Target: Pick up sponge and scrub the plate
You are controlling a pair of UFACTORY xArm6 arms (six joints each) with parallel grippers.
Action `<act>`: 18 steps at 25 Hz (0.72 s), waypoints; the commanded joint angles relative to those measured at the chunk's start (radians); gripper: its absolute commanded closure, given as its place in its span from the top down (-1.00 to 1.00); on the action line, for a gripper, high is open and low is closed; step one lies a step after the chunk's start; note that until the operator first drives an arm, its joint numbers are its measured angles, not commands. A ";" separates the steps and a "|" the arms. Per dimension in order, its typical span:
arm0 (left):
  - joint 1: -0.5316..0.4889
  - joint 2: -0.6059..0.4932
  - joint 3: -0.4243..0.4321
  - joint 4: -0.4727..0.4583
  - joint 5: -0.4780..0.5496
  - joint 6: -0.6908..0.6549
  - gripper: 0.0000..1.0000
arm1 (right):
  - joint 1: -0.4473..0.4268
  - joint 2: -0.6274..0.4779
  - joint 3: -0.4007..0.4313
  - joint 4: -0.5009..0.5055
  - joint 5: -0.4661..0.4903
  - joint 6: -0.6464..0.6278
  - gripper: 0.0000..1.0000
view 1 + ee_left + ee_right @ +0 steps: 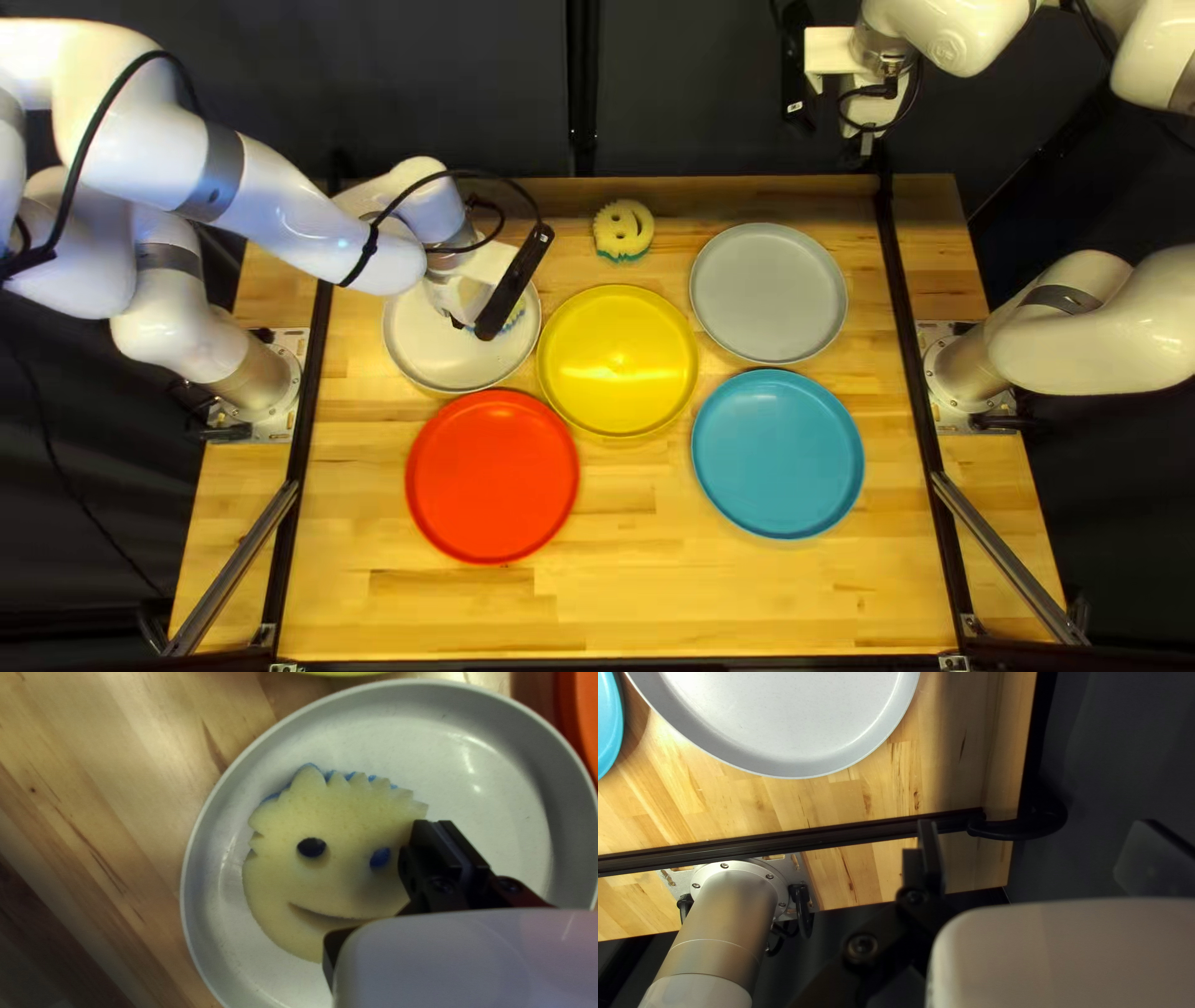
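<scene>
left claw (438, 825) clenched, nothing seen pinched | right claw (1038, 827) released | sponge (339, 818) on plate (498, 815) judged light, squashy; best gripped across opposite edges, squeezed gently

The rim of the white plate (408, 359) makes a low wall around the jaws of my left gripper (471, 289), with the yellow plate (619, 361) and the red plate (492, 479) right beside it. Past those jaws, bare desk (635, 548) leaves a way through between the red plate and the blue plate (778, 454). Ahead of my right gripper's (866, 143) jaws are a black rail (784, 843) and a black loop (1021, 831).
</scene>
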State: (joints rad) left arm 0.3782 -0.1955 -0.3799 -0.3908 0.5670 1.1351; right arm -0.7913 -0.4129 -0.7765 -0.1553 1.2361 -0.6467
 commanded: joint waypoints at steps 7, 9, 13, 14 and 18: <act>-0.037 -0.014 0.010 -0.008 0.005 -0.037 -1.00 | 0.000 0.000 0.000 0.000 0.000 0.000 1.00; -0.072 0.007 -0.007 -0.020 -0.014 -0.053 -1.00 | 0.000 0.000 0.000 0.000 0.000 0.000 1.00; -0.145 0.012 -0.022 -0.028 -0.039 -0.100 -1.00 | 0.000 0.000 0.000 0.000 0.000 0.000 1.00; -0.164 0.008 -0.021 -0.025 -0.045 -0.116 -1.00 | 0.000 0.000 0.000 0.000 0.000 0.000 1.00; -0.204 -0.009 -0.005 -0.019 -0.063 -0.147 -1.00 | 0.000 0.000 0.000 0.000 0.000 0.000 1.00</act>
State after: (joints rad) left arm 0.1942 -0.1944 -0.3941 -0.4138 0.5146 1.0059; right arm -0.7913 -0.4129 -0.7765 -0.1553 1.2361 -0.6467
